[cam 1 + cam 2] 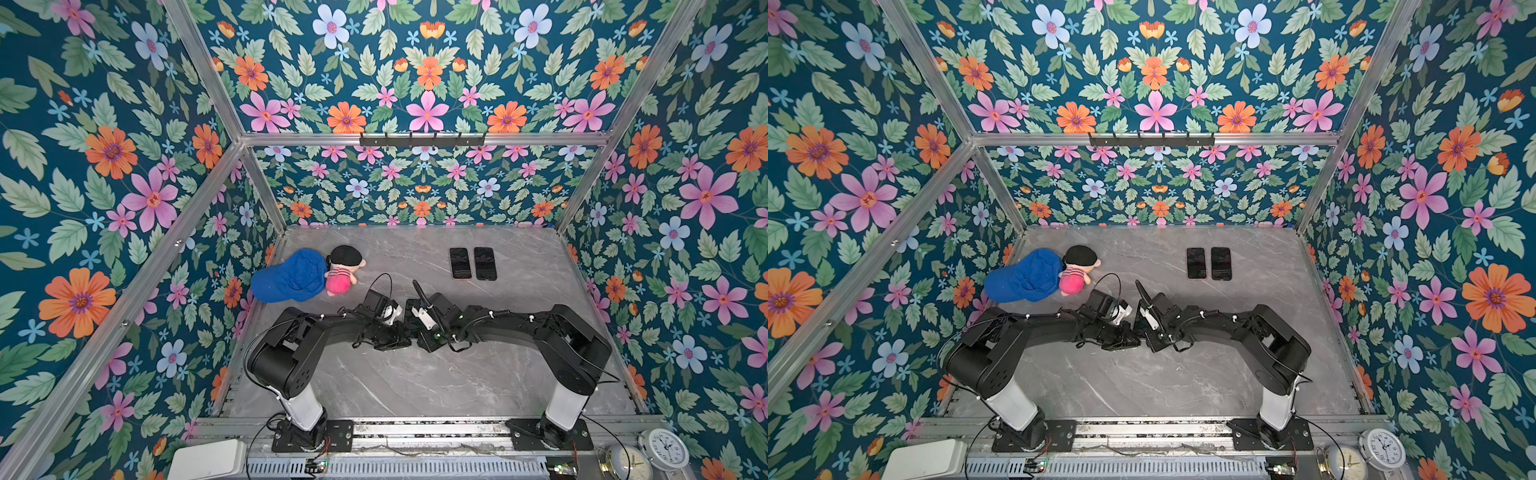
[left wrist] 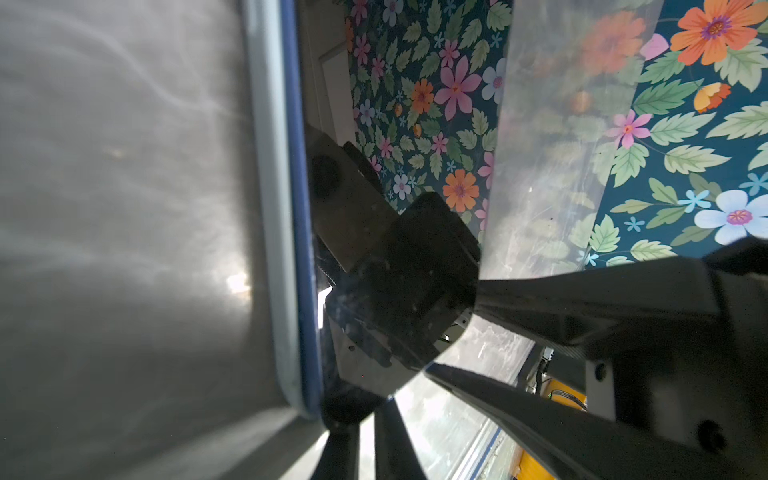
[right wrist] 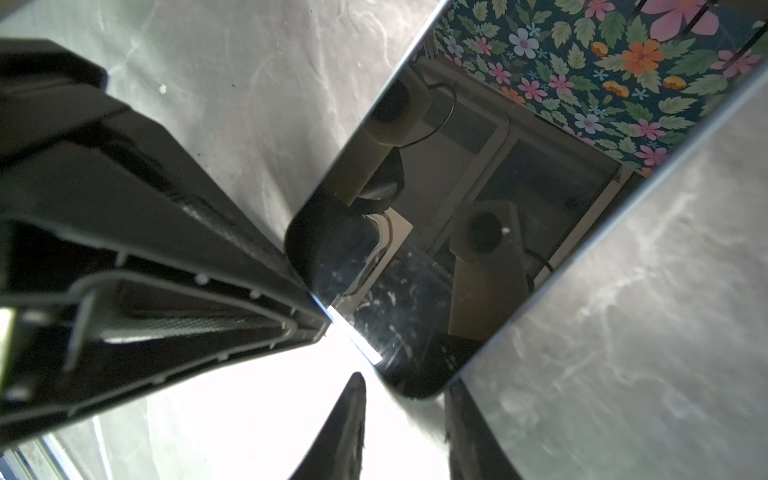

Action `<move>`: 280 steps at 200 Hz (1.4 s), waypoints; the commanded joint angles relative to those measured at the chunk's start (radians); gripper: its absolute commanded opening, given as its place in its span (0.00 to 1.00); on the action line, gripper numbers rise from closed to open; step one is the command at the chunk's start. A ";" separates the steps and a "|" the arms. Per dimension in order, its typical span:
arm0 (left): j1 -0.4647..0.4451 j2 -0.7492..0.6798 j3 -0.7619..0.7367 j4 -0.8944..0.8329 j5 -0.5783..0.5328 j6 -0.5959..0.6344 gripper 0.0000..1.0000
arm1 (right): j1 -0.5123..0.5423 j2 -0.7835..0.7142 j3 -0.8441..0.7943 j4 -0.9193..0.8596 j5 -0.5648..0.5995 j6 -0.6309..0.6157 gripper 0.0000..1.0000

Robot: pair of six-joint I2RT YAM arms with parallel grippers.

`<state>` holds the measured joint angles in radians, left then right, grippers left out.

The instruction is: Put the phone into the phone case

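Grey marble table (image 1: 415, 382) is carrying everything. The work is going on around its middle, where two arms reaching in from the near edge are meeting over one dark phone (image 3: 478, 208) lying screen up.

The left gripper (image 3: 321, 321) is pressing its jaws together to almost nothing right at the phone's short end. Whether it is nipping the rim or only pushing on it, I cannot tell. The right gripper (image 3: 405, 380) is standing partly open astride the neighbouring corner. A sliver of bright table is showing between one finger and the phone, so it is not looking clamped to me.

In the left wrist view the phone case (image 2: 268, 187), as I am taking it, is showing as a pale rim just outside the phone's blue side. That would mean the phone is lying in it and the arms are squeezing an edge home. How fully it is seated is not showing.

Farther off, a blue cap (image 1: 291, 276) and a doll (image 1: 343, 270) are lying by the far left edge. Two more phones (image 1: 460, 263) are lying side by side near the far edge, right of the middle.
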<state>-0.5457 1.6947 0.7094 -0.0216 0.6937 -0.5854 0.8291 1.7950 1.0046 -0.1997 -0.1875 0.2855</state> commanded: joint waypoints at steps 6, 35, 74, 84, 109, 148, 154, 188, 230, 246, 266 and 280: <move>0.001 -0.031 -0.021 -0.069 -0.137 0.002 0.13 | 0.002 -0.015 -0.009 -0.036 0.006 0.001 0.34; 0.001 -0.121 -0.030 -0.084 -0.152 -0.020 0.19 | 0.002 -0.058 -0.009 -0.047 0.003 0.034 0.39; 0.006 -0.161 -0.021 -0.068 -0.189 -0.042 0.33 | -0.014 -0.118 -0.027 0.007 -0.015 0.236 0.44; 0.007 -0.145 -0.018 -0.055 -0.184 -0.046 0.35 | -0.023 -0.119 -0.030 0.024 -0.028 0.300 0.44; 0.006 -0.114 -0.011 -0.041 -0.181 -0.047 0.36 | -0.043 -0.104 -0.053 0.102 -0.105 0.391 0.45; 0.006 -0.092 -0.010 -0.044 -0.188 -0.039 0.30 | -0.047 -0.059 -0.040 0.108 -0.124 0.390 0.46; 0.006 -0.088 -0.009 -0.044 -0.188 -0.037 0.29 | -0.047 -0.054 -0.038 0.108 -0.126 0.387 0.46; 0.009 -0.068 -0.002 -0.047 -0.188 -0.025 0.21 | -0.049 -0.022 -0.020 0.086 -0.120 0.368 0.46; 0.011 -0.058 -0.009 -0.044 -0.186 -0.022 0.14 | -0.059 -0.023 -0.026 0.066 -0.096 0.354 0.47; 0.010 -0.057 -0.015 -0.042 -0.186 -0.023 0.13 | -0.061 -0.018 -0.022 0.060 -0.090 0.352 0.47; 0.011 -0.058 -0.023 -0.036 -0.184 -0.025 0.13 | -0.062 -0.010 -0.011 0.045 -0.077 0.345 0.47; 0.010 -0.057 -0.031 -0.031 -0.184 -0.028 0.13 | -0.062 -0.003 -0.006 0.035 -0.068 0.343 0.48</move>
<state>-0.5316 1.6260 0.6952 0.0204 0.5533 -0.6228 0.7666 1.7817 0.9878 -0.1276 -0.2836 0.6418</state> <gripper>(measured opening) 0.134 0.474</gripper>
